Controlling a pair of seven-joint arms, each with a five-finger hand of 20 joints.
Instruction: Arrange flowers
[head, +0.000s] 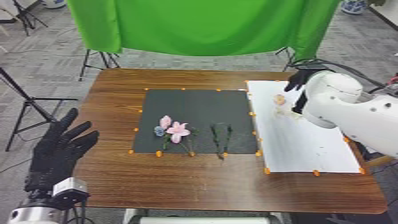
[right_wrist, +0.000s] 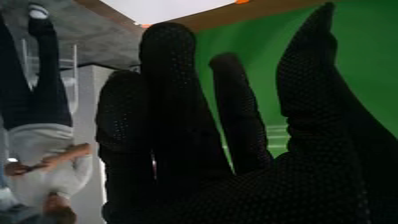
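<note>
Right of the black mat (head: 200, 107), I had my right hand (head: 304, 79) partly open and empty, probably to spare the pale flowers (head: 280, 99) nearby. Pink flowers (head: 178, 132) lay on its near left, perhaps grouped for picking. My left hand (head: 64, 145), left of it, was partly open.

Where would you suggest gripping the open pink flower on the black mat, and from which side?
Probably pinch the thin stem just below the open pink flower, from above and the right: it trails toward the robot, while the blue flower and pink bud crowd the bloom's left.
</note>
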